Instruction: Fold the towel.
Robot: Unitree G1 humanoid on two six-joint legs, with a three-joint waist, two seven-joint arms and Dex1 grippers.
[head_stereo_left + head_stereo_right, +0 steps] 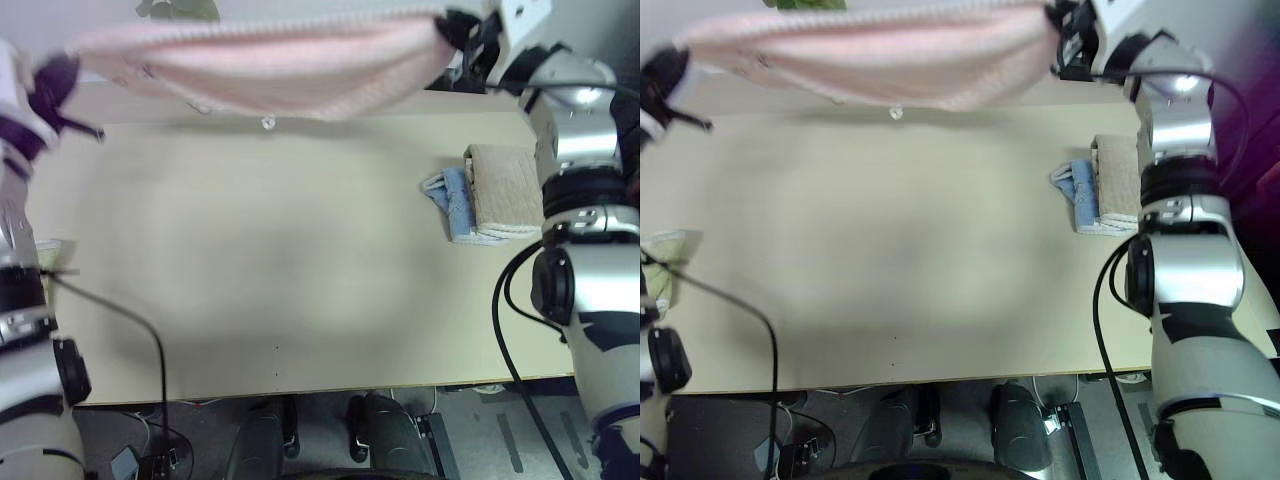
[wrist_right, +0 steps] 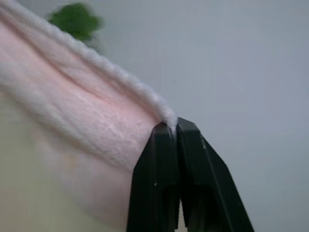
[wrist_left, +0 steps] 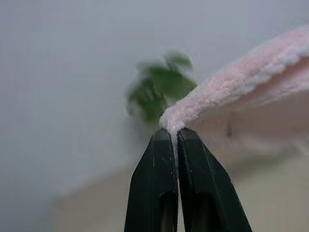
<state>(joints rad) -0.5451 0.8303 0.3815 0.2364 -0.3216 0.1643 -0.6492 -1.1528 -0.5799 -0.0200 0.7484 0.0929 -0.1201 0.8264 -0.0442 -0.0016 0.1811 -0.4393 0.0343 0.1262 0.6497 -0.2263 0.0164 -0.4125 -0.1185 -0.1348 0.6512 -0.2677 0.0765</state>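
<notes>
One pink towel [image 1: 270, 65], terry, stretched between both grippers above the beige table [image 1: 260, 260], sagging in the middle. Left gripper [image 3: 174, 131]: jaws pinched tight on one towel corner. Right gripper [image 2: 172, 126]: jaws clamped on the opposite corner. Folded towels [image 1: 490, 192], one blue and one tan, stacked on the table below the right gripper. Green plant [image 3: 161, 89] beyond the left jaws.
</notes>
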